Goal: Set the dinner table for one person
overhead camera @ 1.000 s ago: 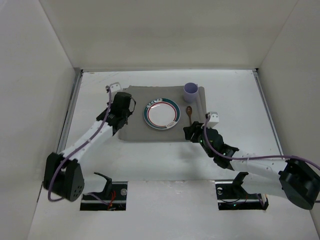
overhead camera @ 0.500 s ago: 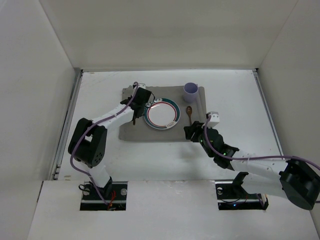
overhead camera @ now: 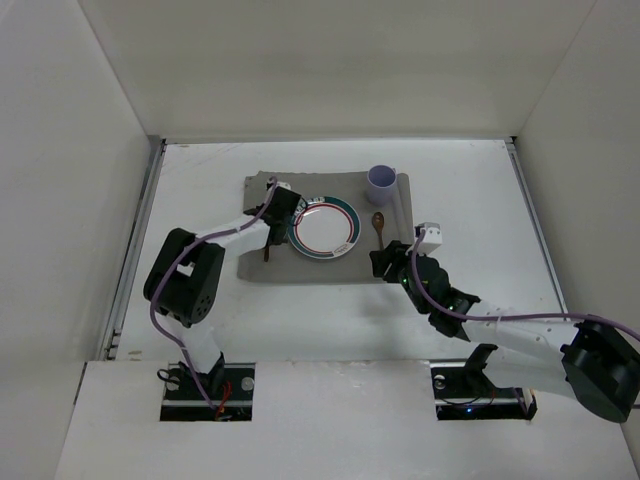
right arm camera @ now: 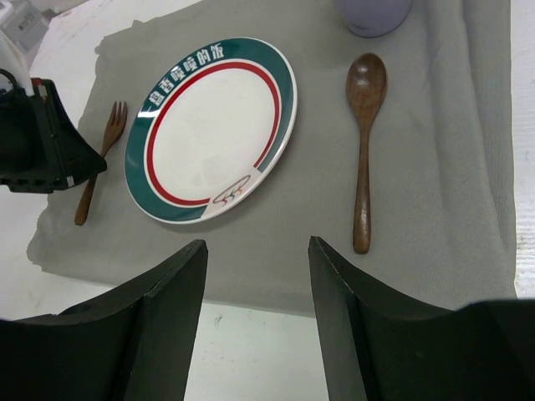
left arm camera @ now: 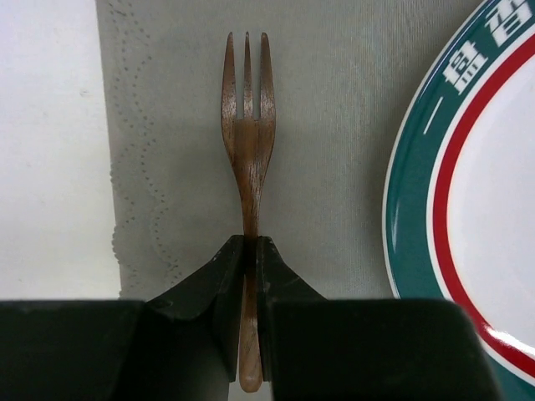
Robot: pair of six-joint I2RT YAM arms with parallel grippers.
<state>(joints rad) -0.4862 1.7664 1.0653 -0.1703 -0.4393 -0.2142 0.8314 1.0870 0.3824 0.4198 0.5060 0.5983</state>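
My left gripper [overhead camera: 272, 215] is shut on the handle of a wooden fork [left arm camera: 247, 125], its jaws pinching the lower handle [left arm camera: 249, 242]. The fork lies flat at the grey placemat [left arm camera: 334, 125], tines pointing away, just left of the green and red rimmed plate [overhead camera: 323, 227]. In the right wrist view the fork [right arm camera: 100, 159] sits left of the plate [right arm camera: 209, 125]. A wooden spoon [right arm camera: 364, 150] lies right of the plate, below a lilac cup [overhead camera: 381, 183]. My right gripper [right arm camera: 257, 246] is open and empty over the mat's near edge. All of it rests on the white dinner table [overhead camera: 470, 200].
Metal rails run along the table's left side [overhead camera: 140, 230] and right side [overhead camera: 535, 230]. White walls enclose the table at the back and sides. The placemat's lower left corner [overhead camera: 245, 272] lies close to the left arm's elbow [overhead camera: 185, 270].
My left arm has swung in from the mat's left edge toward the plate and folded at the elbow; the fork now shows beside the plate. The right arm has barely moved.
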